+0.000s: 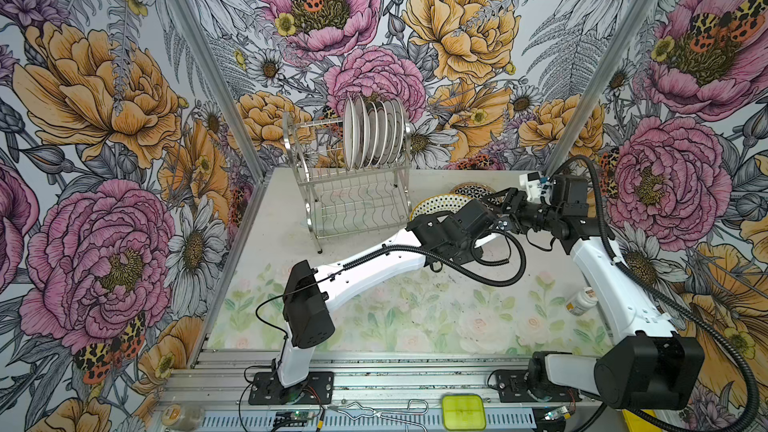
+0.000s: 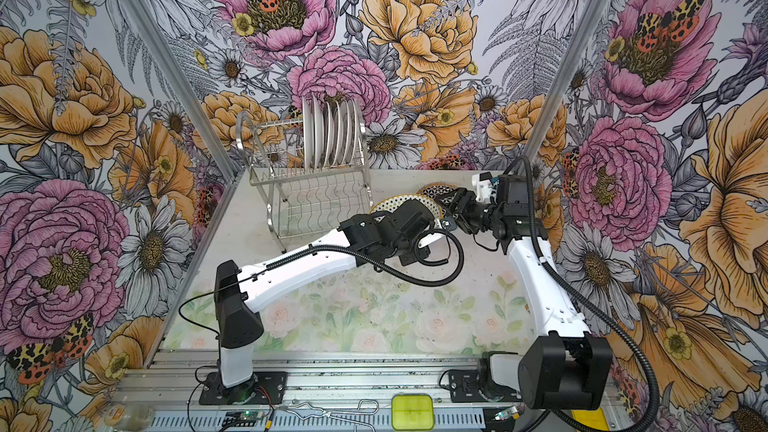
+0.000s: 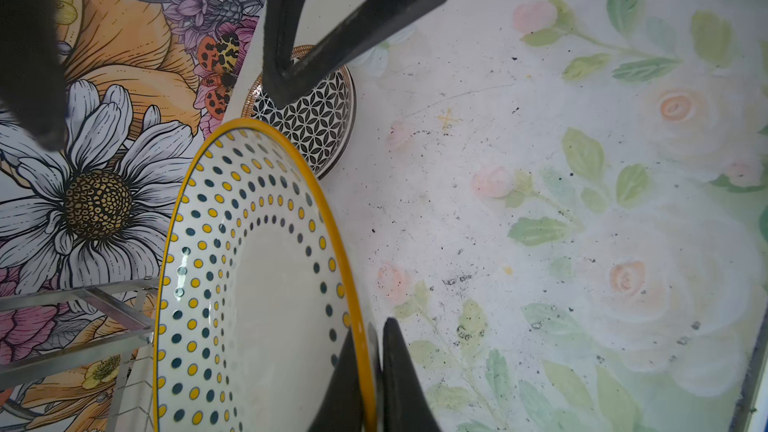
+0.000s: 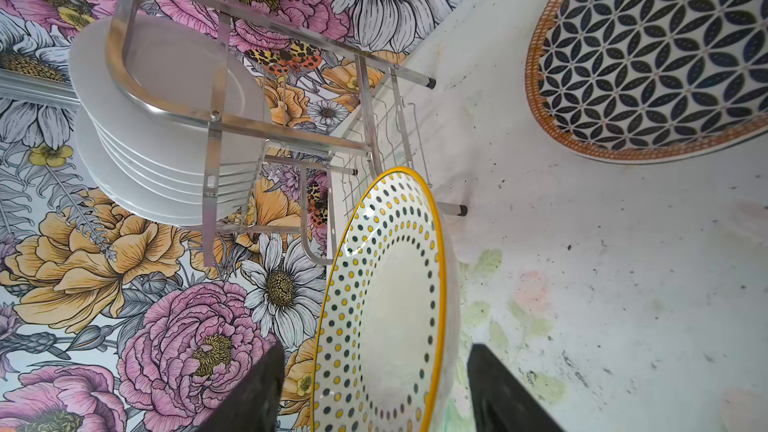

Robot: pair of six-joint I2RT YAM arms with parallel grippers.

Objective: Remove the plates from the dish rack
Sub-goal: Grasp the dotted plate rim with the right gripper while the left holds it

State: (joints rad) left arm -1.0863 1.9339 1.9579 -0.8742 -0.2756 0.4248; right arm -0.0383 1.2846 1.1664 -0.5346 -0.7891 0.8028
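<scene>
The dish rack [image 1: 353,201] [image 2: 316,197] [image 4: 216,118] stands at the back of the table, with several white plates [image 1: 374,132] [image 2: 332,130] [image 4: 166,126] on edge in its upper tier. To its right a dotted plate with a yellow edge [image 1: 440,203] [image 2: 399,203] [image 3: 266,284] [image 4: 395,305] is held tilted above the table. My left gripper [image 3: 370,326] is shut on its rim. My right gripper [image 1: 509,199] [image 2: 455,201] [image 4: 376,347] straddles the opposite rim, jaws apart and clear of the plate on both sides. A black-and-white patterned plate [image 1: 473,191] [image 3: 316,118] [image 4: 656,56] lies flat behind them.
A white pill bottle [image 1: 582,301] lies near the right arm's base side of the table. On the front rail sit a green box [image 1: 463,411], a wire hook [image 1: 382,409] and a small jar [image 1: 178,415]. Floral walls enclose three sides.
</scene>
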